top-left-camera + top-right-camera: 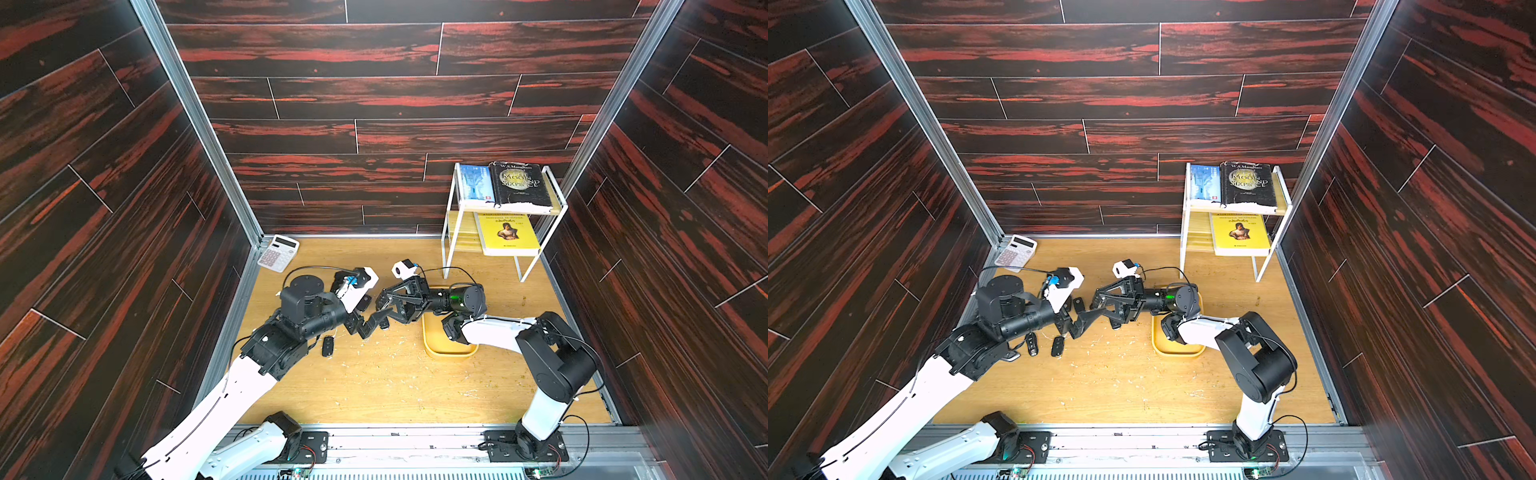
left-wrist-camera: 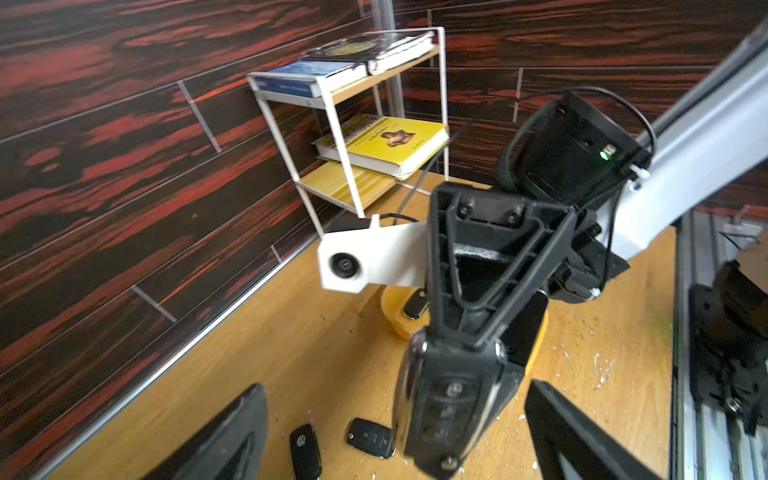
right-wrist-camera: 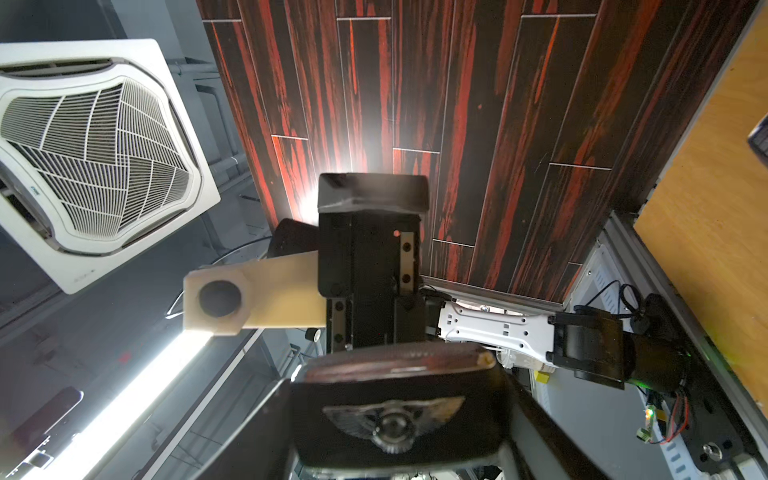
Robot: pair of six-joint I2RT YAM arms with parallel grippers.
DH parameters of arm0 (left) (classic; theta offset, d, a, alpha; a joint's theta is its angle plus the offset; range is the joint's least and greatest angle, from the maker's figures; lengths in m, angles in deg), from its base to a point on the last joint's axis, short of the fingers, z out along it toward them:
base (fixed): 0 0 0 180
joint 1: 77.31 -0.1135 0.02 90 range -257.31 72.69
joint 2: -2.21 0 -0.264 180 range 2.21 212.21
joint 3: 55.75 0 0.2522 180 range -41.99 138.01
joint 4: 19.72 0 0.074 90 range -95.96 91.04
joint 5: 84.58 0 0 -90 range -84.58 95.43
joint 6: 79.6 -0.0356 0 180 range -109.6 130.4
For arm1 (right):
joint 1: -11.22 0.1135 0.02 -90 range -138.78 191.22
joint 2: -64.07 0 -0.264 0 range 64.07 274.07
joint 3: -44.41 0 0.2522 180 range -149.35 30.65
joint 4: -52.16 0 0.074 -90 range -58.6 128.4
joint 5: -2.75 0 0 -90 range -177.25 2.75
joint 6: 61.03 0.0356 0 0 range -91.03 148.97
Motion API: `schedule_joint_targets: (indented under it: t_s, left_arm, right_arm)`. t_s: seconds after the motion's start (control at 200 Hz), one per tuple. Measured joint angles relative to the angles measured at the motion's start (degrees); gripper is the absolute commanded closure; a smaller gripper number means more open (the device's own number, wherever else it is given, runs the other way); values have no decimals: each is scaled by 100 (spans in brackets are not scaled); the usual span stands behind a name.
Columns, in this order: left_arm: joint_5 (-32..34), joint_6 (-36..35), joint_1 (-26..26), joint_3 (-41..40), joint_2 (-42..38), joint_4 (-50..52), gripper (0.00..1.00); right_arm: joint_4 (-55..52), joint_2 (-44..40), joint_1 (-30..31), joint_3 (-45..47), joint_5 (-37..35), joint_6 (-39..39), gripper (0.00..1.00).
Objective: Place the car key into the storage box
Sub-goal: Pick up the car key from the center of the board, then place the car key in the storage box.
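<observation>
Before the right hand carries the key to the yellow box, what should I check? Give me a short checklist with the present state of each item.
1. Right hand closed on the car key: ok.
2. Left hand open, its fingers not touching the car key: ok.
3. Way out free: not ok; the left hand's fingers stand on both sides of the car key.
4. Storage box flat on the table: ok.
5. Free room in the storage box: cannot tell; another key lies inside, and the right arm hides much of it.
</observation>
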Motion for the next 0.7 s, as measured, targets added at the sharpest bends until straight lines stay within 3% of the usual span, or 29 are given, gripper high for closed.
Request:
schedule_joint_targets:
  t_s: [0.185, 0.25, 0.311, 0.356, 0.416, 0.461, 0.511, 0.586, 0.701]
  left_arm:
    - [1473, 1241, -48, 129, -660, 553, 0]
    - [1950, 1582, -105, 269, -804, 774, 0]
    - [2277, 1853, -216, 442, -833, 1008, 0]
    - [2389, 2052, -378, 623, -754, 1226, 0]
    - [2378, 2354, -721, 920, -479, 1545, 0]
    - [2251, 2592, -1045, 1139, -168, 1766, 0]
    - [2098, 2837, -1397, 1388, 269, 2020, 0]
    - [1947, 3119, -1709, 1602, 942, 2258, 0]
    - [1910, 3394, -1891, 1606, 1696, 2621, 0]
  right_arm:
    - [-9, 367, -651, 2, 236, -61, 43]
    - [-79, 396, -909, 42, 363, -402, 44]
    - [-649, 278, -1128, 74, 503, -1185, 45]
    - [-1703, 90, -1261, 24, 540, -2155, 43]
    - [-4199, -170, -1366, -518, 293, -3976, 42]
    - [-6310, -157, -1346, -1447, -398, -5464, 39]
    - [-7967, -96, -1283, -2385, -1217, -6629, 39]
    - [-9462, -236, -1200, -3029, -2050, -7873, 40]
    - [-10970, -503, -1128, -3058, -3036, -8999, 42]
